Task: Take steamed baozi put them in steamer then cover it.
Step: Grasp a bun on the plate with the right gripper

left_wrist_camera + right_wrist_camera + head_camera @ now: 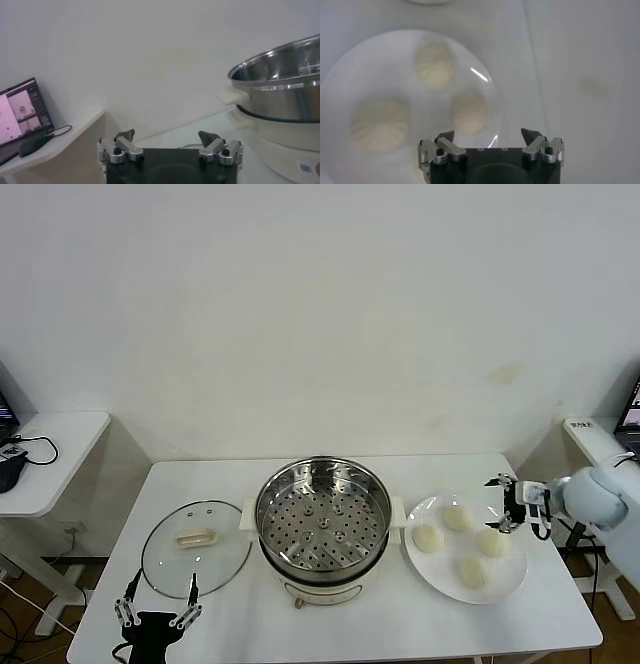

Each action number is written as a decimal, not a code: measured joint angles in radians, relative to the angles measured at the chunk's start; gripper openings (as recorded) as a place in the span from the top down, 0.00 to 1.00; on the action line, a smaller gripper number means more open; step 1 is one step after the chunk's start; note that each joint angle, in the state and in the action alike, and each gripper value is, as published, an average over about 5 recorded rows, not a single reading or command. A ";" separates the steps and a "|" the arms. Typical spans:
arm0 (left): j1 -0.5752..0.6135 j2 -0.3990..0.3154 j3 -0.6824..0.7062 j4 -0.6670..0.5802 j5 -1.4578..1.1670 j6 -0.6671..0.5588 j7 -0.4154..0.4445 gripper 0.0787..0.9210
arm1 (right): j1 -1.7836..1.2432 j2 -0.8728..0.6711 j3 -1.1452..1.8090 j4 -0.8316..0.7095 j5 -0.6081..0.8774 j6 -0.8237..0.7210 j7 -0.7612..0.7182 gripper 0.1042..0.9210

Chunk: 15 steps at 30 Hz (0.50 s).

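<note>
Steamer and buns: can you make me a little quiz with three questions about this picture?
1. How many steamed baozi lie on the white plate?
2. True or false: the cover already sits on the steamer.
3. Which gripper is nearest the buns? A) left gripper B) right gripper

Key
1. Four, and none is in the steamer yet.
2. False. The cover lies flat on the table, on the robot's left of the steamer.
3. B. The right gripper hovers open at the plate's far edge; the left gripper waits open near the cover.
</note>
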 measured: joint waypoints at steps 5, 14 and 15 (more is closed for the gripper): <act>0.006 0.002 -0.013 -0.003 -0.001 0.000 0.001 0.12 | 0.132 0.044 -0.149 -0.084 -0.029 0.019 -0.051 0.12; 0.012 0.002 -0.034 -0.004 0.000 0.000 0.000 0.12 | 0.258 0.149 -0.310 -0.227 -0.078 0.062 -0.098 0.12; 0.012 0.002 -0.036 -0.005 0.000 0.000 0.000 0.12 | 0.265 0.161 -0.321 -0.240 -0.084 0.065 -0.101 0.12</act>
